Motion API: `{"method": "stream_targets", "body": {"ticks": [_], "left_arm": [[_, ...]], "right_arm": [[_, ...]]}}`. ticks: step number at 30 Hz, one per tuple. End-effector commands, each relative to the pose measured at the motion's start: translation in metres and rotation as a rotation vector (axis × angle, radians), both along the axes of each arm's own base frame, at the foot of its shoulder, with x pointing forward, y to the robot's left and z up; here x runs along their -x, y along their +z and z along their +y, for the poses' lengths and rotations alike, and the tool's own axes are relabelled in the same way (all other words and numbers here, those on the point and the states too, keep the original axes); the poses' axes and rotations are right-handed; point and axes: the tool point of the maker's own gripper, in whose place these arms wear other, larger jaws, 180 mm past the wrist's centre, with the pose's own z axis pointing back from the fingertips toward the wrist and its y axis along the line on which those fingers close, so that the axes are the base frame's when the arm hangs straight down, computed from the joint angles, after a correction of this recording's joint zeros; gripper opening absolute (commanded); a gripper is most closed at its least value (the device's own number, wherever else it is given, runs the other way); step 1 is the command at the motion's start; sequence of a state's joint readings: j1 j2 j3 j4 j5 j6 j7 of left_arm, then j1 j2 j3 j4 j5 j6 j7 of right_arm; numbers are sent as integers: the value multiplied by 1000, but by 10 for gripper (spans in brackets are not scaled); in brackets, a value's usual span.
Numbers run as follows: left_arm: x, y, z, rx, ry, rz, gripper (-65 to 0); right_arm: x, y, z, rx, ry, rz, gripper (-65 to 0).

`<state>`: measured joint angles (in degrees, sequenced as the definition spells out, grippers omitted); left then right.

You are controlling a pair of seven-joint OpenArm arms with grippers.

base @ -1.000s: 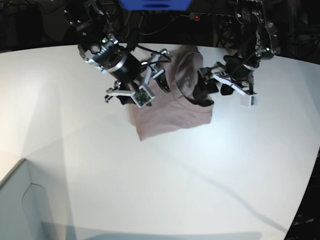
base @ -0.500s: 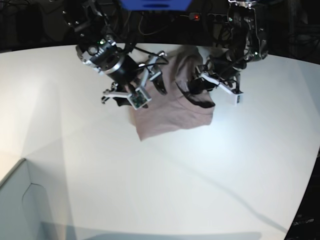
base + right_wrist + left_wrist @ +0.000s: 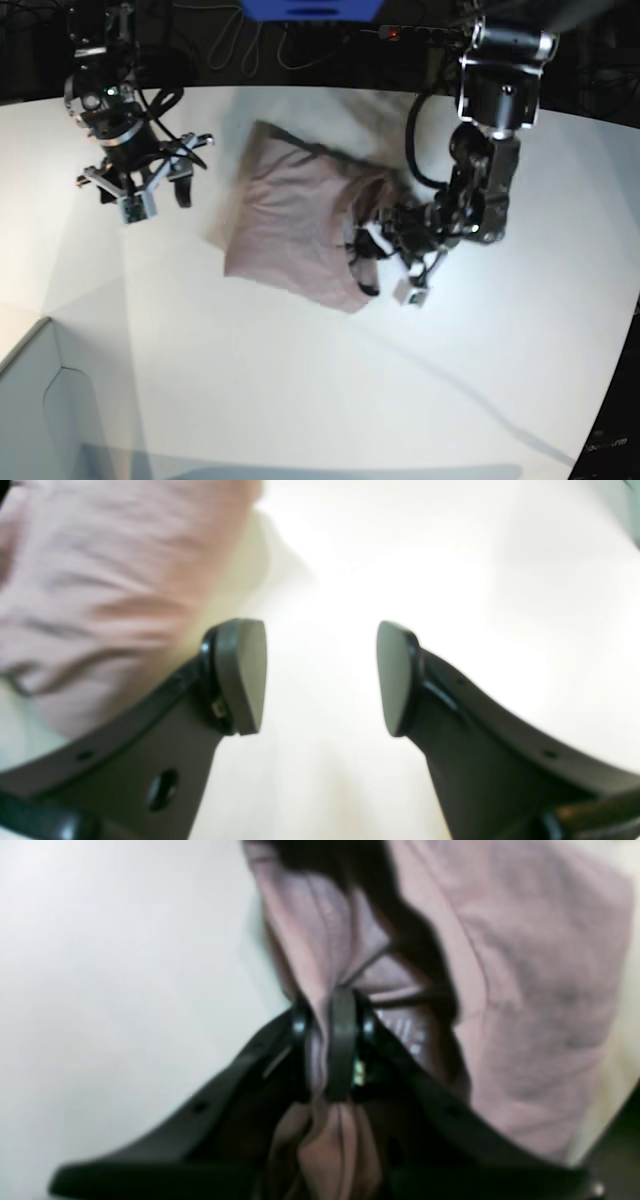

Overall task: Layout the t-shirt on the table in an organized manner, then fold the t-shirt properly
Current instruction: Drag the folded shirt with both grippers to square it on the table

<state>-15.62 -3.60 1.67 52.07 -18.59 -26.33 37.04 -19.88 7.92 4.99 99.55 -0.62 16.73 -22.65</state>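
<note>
Left gripper [image 3: 332, 1050] pinches the t-shirt [image 3: 300, 225], bunched on the tabletop [image 3: 300, 380]; right gripper [image 3: 320, 675] hangs open, empty; a one-sided pull could drag it crooked

We see 1 white worktop [image 3: 300, 400] filling most of the frame. On it, upper center, lies 1 crumpled mauve t-shirt [image 3: 290, 225]; a pale grey box corner [image 3: 40, 410] sits lower left.
</note>
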Motion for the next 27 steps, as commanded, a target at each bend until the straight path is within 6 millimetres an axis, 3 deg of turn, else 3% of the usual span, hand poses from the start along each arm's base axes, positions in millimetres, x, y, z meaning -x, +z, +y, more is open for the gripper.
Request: {"method": "stream_targets", "body": {"ticks": [1, 7, 10, 19, 21, 27], "left_arm": [[-12, 6, -12, -51, -72, -34, -649], [-37, 23, -76, -207, -413, -243, -649], [-34, 33, -117, -195, -546, -358, -649], [-25, 52, -197, -235, -816, -540, -646], [-21, 56, -209, -249, -854, -565, -645], [-23, 50, -203, -330, -909, -595, -643]], "right_arm": [[-4, 11, -7, 1, -10, -42, -302], [18, 4, -45, 41, -105, -3, -302], [30, -1, -57, 56, -133, 21, -302], [56, -7, -83, 50, -265, 51, -302], [60, -7, -88, 48, -294, 53, -302], [70, -3, -92, 55, -315, 56, -302]]}}
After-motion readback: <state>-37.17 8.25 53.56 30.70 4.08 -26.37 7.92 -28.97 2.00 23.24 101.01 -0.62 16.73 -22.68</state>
